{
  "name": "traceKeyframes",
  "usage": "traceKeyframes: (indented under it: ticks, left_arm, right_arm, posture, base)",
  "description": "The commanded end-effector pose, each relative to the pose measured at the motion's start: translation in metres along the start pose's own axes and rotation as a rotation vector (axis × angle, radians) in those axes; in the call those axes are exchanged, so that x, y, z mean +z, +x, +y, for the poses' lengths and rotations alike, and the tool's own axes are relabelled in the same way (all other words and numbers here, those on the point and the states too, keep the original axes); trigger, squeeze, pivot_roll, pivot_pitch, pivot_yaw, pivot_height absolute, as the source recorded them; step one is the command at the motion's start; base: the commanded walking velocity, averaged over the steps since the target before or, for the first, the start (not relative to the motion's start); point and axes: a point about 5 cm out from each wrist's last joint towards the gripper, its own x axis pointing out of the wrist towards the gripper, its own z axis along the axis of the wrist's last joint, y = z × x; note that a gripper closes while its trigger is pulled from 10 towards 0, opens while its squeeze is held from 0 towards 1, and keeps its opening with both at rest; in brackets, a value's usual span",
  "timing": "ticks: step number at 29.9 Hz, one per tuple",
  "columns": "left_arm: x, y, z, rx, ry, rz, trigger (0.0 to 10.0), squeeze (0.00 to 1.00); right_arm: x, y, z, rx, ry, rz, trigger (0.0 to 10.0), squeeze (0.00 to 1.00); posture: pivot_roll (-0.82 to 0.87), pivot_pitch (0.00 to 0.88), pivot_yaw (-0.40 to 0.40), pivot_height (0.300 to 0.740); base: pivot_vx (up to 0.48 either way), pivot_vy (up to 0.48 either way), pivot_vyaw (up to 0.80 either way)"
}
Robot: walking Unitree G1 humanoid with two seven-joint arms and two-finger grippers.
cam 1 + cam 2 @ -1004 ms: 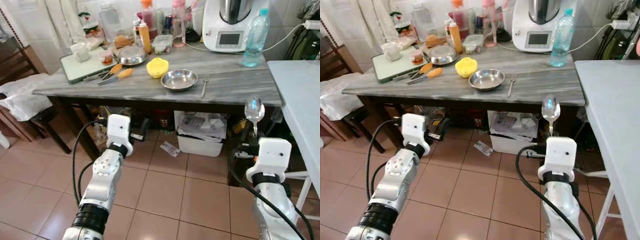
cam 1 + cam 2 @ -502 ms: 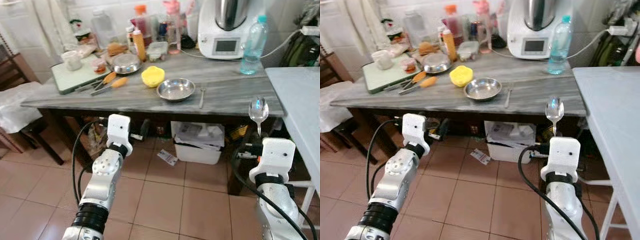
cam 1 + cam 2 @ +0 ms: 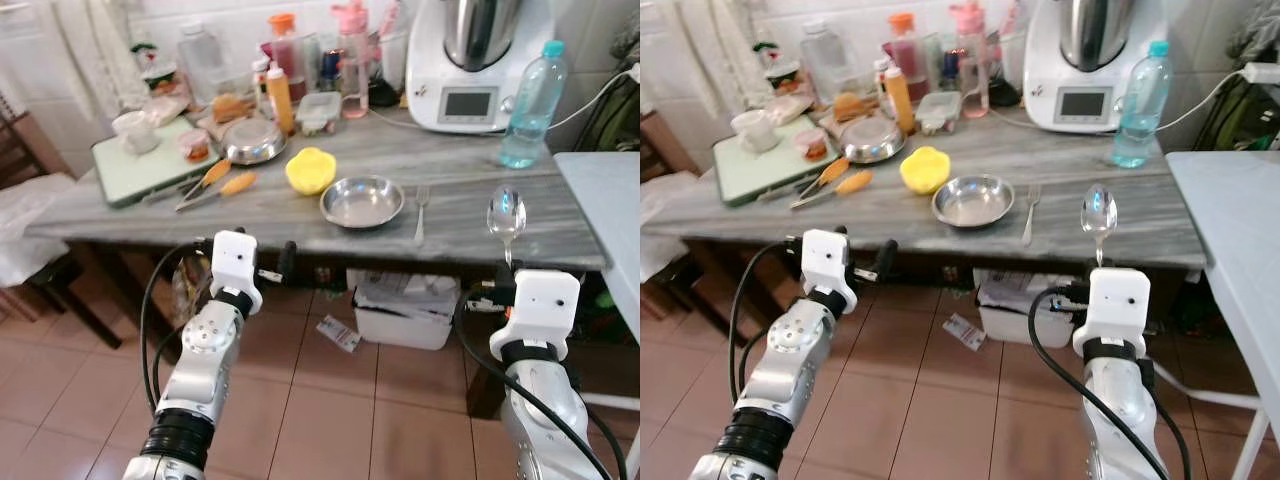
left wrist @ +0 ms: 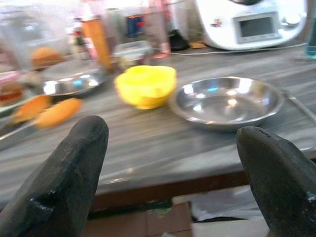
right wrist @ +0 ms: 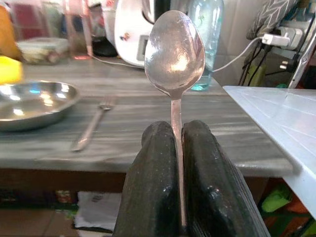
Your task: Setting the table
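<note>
- The spoon (image 5: 174, 49) is plain shiny metal with an oval bowl and a thin handle (its bowl mirrors the room's light).
- It stands upright, bowl uppermost, its handle pinched between the closed jaws of the right gripper (image 5: 177, 143), in front of the tabletop (image 3: 300, 215) edge, near its right end.
- On the grey tabletop a steel bowl (image 3: 361, 200) sits with a fork (image 3: 421, 212) just beside it on its right, and a yellow bowl (image 3: 311, 169) near its left.
- The left gripper (image 4: 168, 163) is held before the tabletop edge with its jaws wide apart, nothing between them.
</note>
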Motion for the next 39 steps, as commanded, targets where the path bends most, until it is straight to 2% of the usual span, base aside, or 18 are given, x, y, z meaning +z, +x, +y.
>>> traceKeyframes:
  ticks: [1, 9, 17, 25, 27, 34, 39]
  left_arm:
    - [0.005, 0.0, 0.007, 0.009, 0.027, -0.012, 10.0, 0.0]
    - [0.005, -0.001, 0.006, 0.002, 0.018, -0.013, 10.0, 0.0]
    - [0.004, -0.003, 0.005, -0.012, 0.009, -0.016, 10.0, 0.0]
    - [0.004, -0.008, 0.003, -0.038, -0.007, -0.023, 10.0, 0.0]
    - [0.004, -0.012, 0.003, -0.05, -0.002, -0.026, 10.0, 0.0]
    - [0.004, -0.012, 0.003, -0.055, -0.001, -0.027, 10.0, 0.0]
    - [0.005, -0.011, 0.001, -0.066, -0.005, -0.027, 10.0, 0.0]
  right_arm:
    - [0.004, 0.002, 0.002, -0.002, 0.004, -0.011, 10.0, 0.0]
    - [0.003, 0.004, 0.002, -0.006, 0.003, -0.008, 10.0, 0.0]
    - [0.002, 0.006, 0.004, 0.002, 0.011, 0.001, 10.0, 0.0]
    - [0.002, 0.007, 0.003, 0.005, 0.009, 0.004, 10.0, 0.0]
    - [0.002, 0.007, 0.004, 0.005, 0.007, 0.001, 10.0, 0.0]
    - [0.003, 0.006, 0.004, 0.005, 0.007, 0.0, 10.0, 0.0]
    - [0.002, 0.007, 0.003, -0.003, 0.012, 0.006, 10.0, 0.0]
  posture:
    - [-0.17, 0.0, 0.106, 0.74]
    - [-0.17, 0.0, 0.102, 0.74]
    - [-0.16, 0.0, 0.096, 0.74]
    - [-0.16, 0.0, 0.095, 0.74]
    - [-0.16, 0.0, 0.095, 0.74]
    - [-0.16, 0.0, 0.097, 0.74]
    - [-0.16, 0.0, 0.1, 0.74]
  base:
    - [0.412, 0.0, 0.0]
    - [0.406, -0.062, 0.0]
    - [0.0, 0.0, 0.0]
    - [0.0, 0.0, -0.71]
    - [0.0, 0.0, 0.0]
    - [0.0, 0.0, 0.0]
    - [0.0, 0.0, -0.77]
